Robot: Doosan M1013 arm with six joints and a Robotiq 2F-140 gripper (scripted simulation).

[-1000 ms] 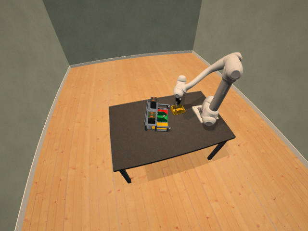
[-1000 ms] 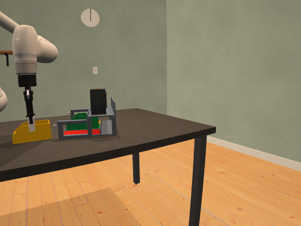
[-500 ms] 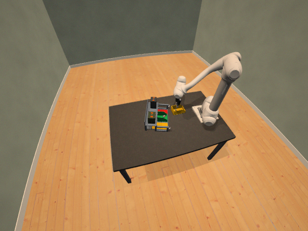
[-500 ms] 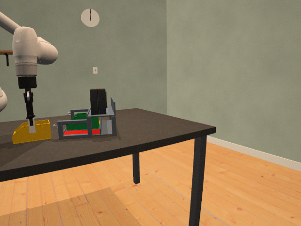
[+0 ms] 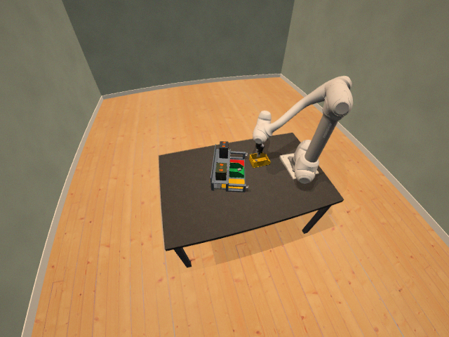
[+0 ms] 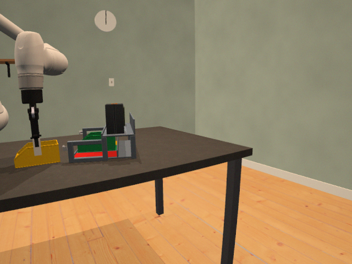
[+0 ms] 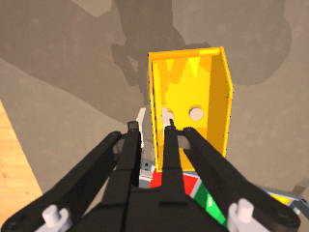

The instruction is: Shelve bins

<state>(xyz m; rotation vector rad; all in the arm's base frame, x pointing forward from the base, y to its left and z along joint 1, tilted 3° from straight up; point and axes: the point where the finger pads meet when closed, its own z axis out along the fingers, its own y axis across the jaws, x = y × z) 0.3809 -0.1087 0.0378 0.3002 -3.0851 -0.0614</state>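
Exterior view, left to right.

Left: yellow bin [image 5: 262, 162] [image 6: 49, 154] [image 7: 185, 87] sits upright on the table [image 5: 196, 217] [image 6: 181, 153] [image 7: 270, 97], its long axis running left-right toward the shelf [image 5: 213, 170] [image 6: 104, 149] [image 7: 303, 208]. Low open front faces left, tall back faces right. At least two parts [image 7: 195, 113] lie inside.

My gripper [image 5: 259, 154] [image 6: 37, 146] [image 7: 154, 115] points down over the bin's near long wall, one finger outside, one inside. The fingers stand a little apart, with a gap showing beside the wall; I read them as released, nothing clenched.

Right: shelf, just beside the bin's back. Red spot [image 5: 236, 161] [image 6: 96, 154] [image 7: 176, 184] is near, green bin [image 5: 232, 170] [image 6: 96, 145] [image 7: 210, 203] next, yellow spot [image 5: 236, 181] [image 6: 115, 142] [image 7: 281, 197] far.

Judgement: grasp is the step in hand. Bin already points the right way, so after closing and lifting I need mainly a shift far, past the green bin, then right. An off-centre hold on one wall may let the bin roll and spill parts.
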